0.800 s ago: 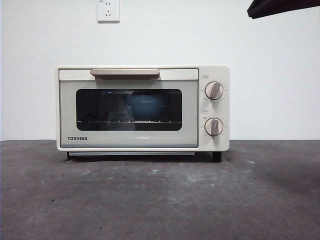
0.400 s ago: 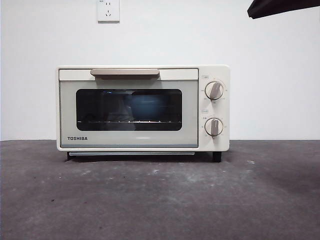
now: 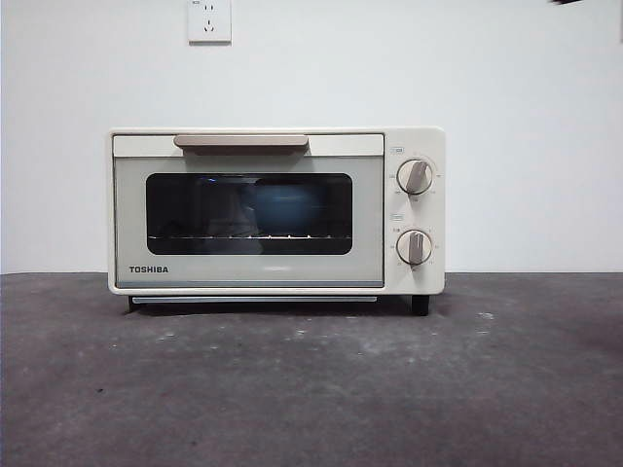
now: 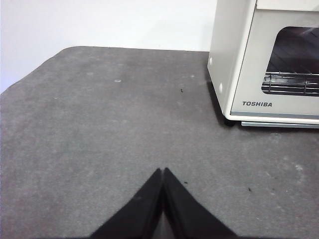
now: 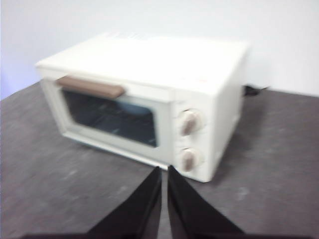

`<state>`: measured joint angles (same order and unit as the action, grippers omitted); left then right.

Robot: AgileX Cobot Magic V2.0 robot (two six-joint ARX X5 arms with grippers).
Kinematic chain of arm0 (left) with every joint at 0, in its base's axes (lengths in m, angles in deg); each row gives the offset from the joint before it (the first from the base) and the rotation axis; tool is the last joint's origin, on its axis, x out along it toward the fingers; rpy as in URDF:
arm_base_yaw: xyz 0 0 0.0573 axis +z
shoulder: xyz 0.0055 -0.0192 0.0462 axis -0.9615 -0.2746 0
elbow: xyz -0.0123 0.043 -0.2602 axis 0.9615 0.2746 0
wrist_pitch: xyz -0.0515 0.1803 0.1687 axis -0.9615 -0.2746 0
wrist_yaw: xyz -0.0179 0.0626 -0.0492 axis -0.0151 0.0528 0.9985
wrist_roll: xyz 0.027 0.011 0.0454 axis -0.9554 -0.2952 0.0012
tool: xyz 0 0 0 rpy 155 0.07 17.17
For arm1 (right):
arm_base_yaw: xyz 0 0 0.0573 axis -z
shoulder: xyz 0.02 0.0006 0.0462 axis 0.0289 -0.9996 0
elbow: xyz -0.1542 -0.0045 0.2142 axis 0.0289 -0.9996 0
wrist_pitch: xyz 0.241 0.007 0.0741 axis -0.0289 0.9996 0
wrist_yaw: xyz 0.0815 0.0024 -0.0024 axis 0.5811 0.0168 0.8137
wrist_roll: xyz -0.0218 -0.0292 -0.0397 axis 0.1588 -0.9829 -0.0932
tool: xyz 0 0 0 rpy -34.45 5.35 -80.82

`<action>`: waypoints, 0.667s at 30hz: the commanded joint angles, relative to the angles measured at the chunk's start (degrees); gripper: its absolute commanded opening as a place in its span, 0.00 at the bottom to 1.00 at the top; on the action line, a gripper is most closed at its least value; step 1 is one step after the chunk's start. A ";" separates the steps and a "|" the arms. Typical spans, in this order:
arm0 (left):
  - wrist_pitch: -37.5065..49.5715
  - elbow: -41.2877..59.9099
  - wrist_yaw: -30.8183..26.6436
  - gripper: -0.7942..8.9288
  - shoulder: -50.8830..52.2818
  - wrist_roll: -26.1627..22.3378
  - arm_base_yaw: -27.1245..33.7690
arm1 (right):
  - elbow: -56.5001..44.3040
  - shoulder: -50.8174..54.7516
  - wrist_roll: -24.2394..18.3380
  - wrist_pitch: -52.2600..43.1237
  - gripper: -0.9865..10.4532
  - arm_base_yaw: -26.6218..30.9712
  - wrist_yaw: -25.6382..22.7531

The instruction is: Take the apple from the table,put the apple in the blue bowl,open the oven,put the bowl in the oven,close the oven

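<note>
The oven (image 3: pixel 276 211) stands on the table (image 3: pixel 311 389) toward its far edge, against the white wall, its long axis running side to side and its glass door facing the near edge. The door is shut, the beige bar handle (image 3: pixel 241 142) level along its top, and the two round knobs (image 3: pixel 416 176) sit one above the other at the right end of the front. Through the dark glass I see the blue bowl (image 3: pixel 284 208) resting upright on the wire rack (image 3: pixel 248 236), near the middle of the cavity. I cannot make out the apple; the bowl's inside is hidden behind the glass.

My left gripper (image 4: pixel 163 172) hangs above bare table off the oven's left end, well apart from it, its jaws pressed together tip to tip. My right gripper (image 5: pixel 164 170) hovers before the oven's knob end, raised and clear of it, jaws all but closed with only a thin slit between them. Both hold nothing.
</note>
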<state>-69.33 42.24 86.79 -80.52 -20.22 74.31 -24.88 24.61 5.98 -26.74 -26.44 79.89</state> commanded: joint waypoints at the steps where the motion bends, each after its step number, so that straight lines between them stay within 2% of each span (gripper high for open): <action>1: -0.13 1.38 -0.09 0.09 0.11 0.37 0.11 | -3.23 3.41 -2.73 -1.07 0.09 6.95 1.49; 4: -0.13 1.38 -0.09 0.09 0.11 0.37 0.11 | -8.13 8.41 -4.04 -5.40 0.09 14.19 1.55; 9: -0.11 1.38 -0.09 0.09 0.11 0.37 0.11 | -17.14 16.35 -4.70 -14.25 0.09 21.90 1.55; 14: -0.11 1.38 -0.09 0.09 0.11 0.37 0.11 | -23.87 21.79 -4.72 -16.90 0.09 25.07 1.51; 20: -0.11 1.38 -0.09 0.09 0.11 0.37 0.11 | -29.64 25.66 -4.68 -16.76 0.09 25.73 1.49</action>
<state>-69.31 42.24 86.77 -80.52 -20.22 74.31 -54.12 50.07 1.98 -43.00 -0.85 81.23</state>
